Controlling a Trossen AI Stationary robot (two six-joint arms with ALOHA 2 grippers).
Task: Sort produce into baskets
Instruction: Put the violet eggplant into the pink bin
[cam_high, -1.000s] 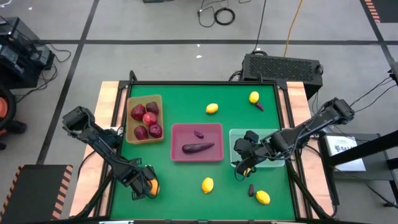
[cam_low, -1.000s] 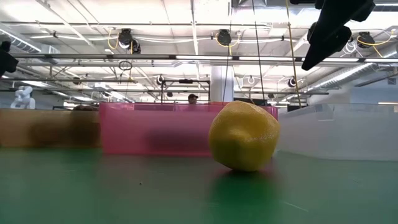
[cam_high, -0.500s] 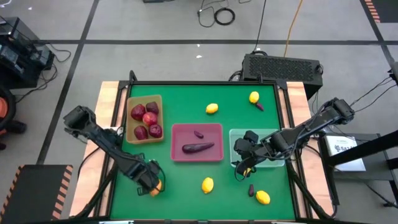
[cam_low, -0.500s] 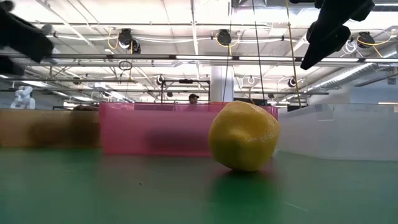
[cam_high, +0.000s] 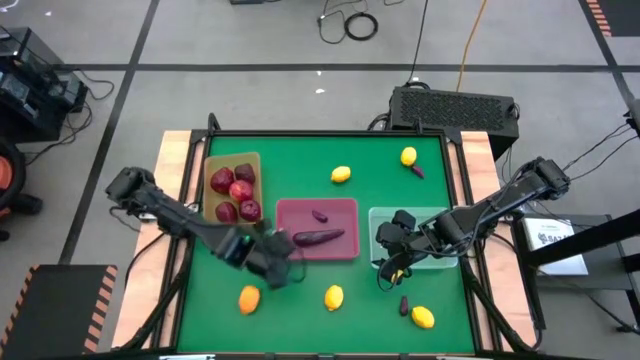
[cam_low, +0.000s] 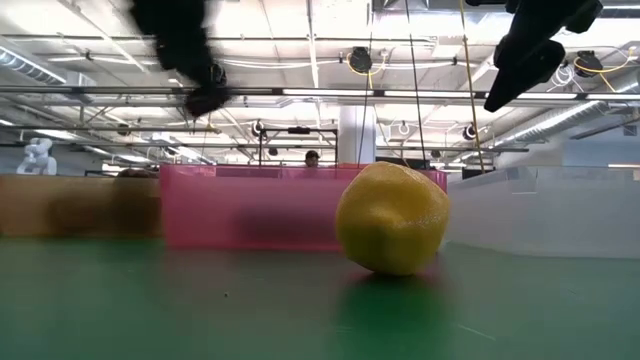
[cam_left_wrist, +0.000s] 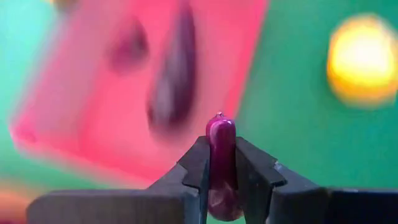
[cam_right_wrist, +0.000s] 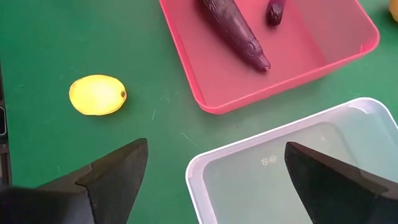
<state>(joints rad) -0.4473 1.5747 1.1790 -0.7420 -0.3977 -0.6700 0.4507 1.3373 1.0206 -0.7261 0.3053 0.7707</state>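
So the left pincer (cam_high: 268, 262) just swung away from the near left corner of the desk (cam_high: 430, 150) and is now up by the near left corner of the pink tray (cam_high: 346, 207). It left the orange fruit (cam_high: 248, 298) sitting on the green mat. From its wrist camera you can see the fingers clamped on a small purple eggplant piece (cam_left_wrist: 221, 158), held upright between them, with the pink tray blurred just ahead. A second ago it was down low and closing; now it's lifted and carrying. My guess is the piece goes in with the big eggplant (cam_high: 318, 237) and the little one (cam_high: 319, 214) already in there.

The right pincer (cam_high: 391, 243) hasn't budged, fingers spread wide and empty, hanging over the clear tray's (cam_high: 450, 262) left edge.

Apples (cam_high: 234, 192) are all in the tan tray (cam_high: 256, 158). Lemons (cam_high: 334, 297) are scattered loose on the mat, none in the clear tray, plus a couple of purple bits near them. Plenty left to sort.
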